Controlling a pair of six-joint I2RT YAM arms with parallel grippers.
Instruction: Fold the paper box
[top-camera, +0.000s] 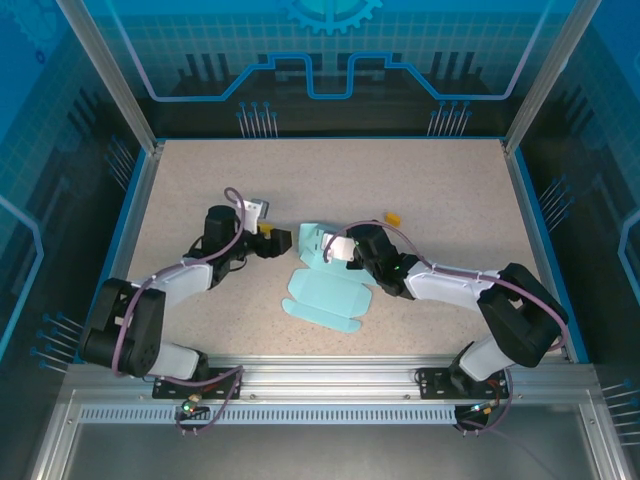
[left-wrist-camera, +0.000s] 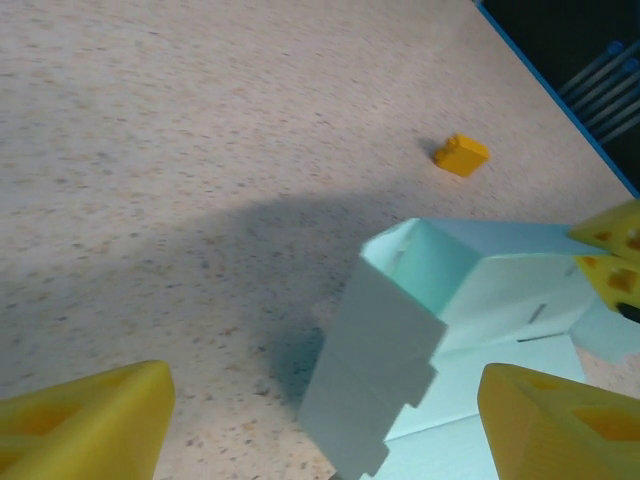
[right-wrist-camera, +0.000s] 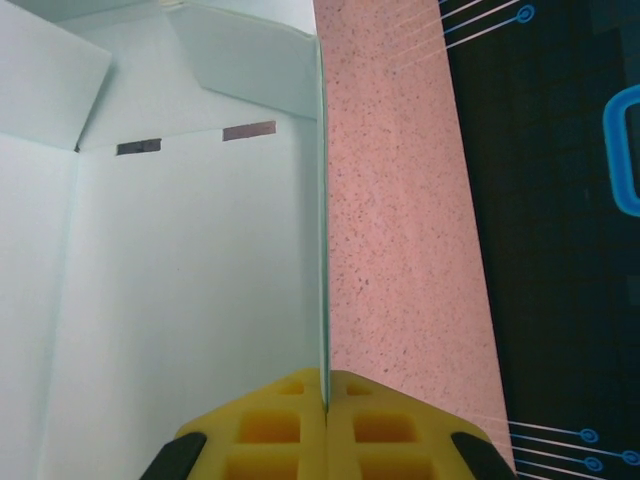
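Fingers of your right gripper (right-wrist-camera: 325, 415) are clamped on a raised wall of the box (top-camera: 326, 298); those of your left gripper (top-camera: 279, 240) are spread, holding nothing, just at its 9 o'clock. Box sits mid-table, part-folded: far walls stand, while the panels toward 6 o'clock lie flat, unfolded. Both arms reach low inward, elbows out.

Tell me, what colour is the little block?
The block is orange-yellow; the left wrist view shows it best.

No readable text, label, brand or number shows anywhere.
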